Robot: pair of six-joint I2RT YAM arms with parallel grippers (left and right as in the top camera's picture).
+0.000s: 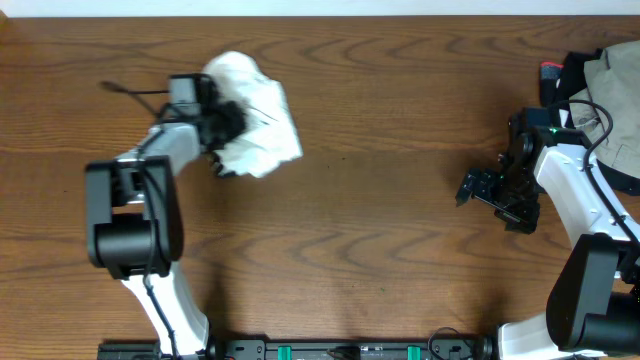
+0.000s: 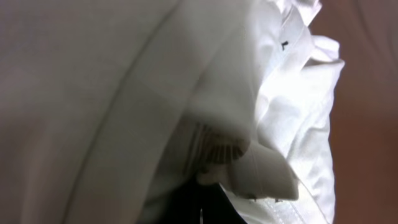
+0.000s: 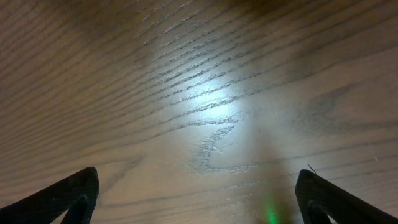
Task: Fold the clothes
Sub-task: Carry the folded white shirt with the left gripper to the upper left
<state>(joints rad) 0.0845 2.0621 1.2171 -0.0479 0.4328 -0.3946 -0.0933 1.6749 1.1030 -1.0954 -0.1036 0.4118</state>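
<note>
The clothes (image 1: 262, 118) are a crumpled white bundle on the wooden table at the upper left. My left gripper (image 1: 226, 124) is at the bundle's left edge, with its fingers in the cloth. In the left wrist view the white cloth (image 2: 155, 81) fills the frame. It shows a collar and faint stripes, and the dark fingers (image 2: 202, 208) at the bottom edge look closed on a fold. My right gripper (image 1: 488, 190) is open and empty, far from the clothes at the right. Its two fingertips (image 3: 198, 199) are wide apart, just above bare wood.
A heap of beige cloth (image 1: 612, 85) with a red-and-black item (image 1: 551, 71) lies at the table's right edge, behind the right arm. The dark arm bases stand along the front edge (image 1: 350, 350).
</note>
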